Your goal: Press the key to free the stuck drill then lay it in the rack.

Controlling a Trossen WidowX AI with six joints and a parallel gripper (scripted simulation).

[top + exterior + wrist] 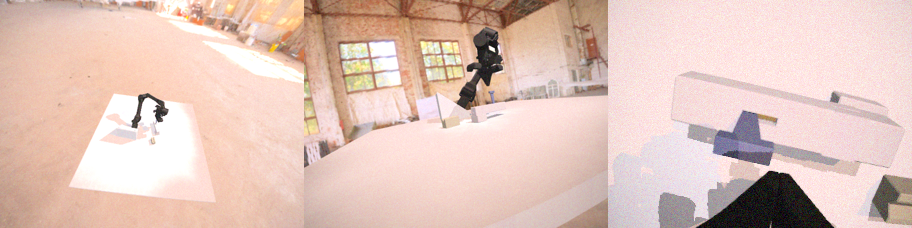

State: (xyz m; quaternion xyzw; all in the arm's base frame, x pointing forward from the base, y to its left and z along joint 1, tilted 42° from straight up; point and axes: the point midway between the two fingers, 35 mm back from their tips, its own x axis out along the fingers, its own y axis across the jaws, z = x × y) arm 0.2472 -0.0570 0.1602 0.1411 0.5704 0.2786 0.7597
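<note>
The blue drill (156, 122) (492, 98) (742, 148) stands upright in the pale raised bar (488, 108) (808, 122), its wide head above the bar. A small brass-coloured strip (768, 119), seemingly the key, shows in a slot beside the drill's shank. The tan grooved rack (153, 141) (451, 122) (882, 201) sits apart from the bar, past its footed end. My gripper (160, 121) (488, 85) (777, 181) is shut and empty. It points down above the bar's level, near the drill's head, and touches nothing that I can see.
A small foot block (479, 118) supports the near end of the bar in the exterior view. A pale wedge-shaped panel (448, 105) stands by the arm's base. The arm arches over from its base (134, 124) to the bar.
</note>
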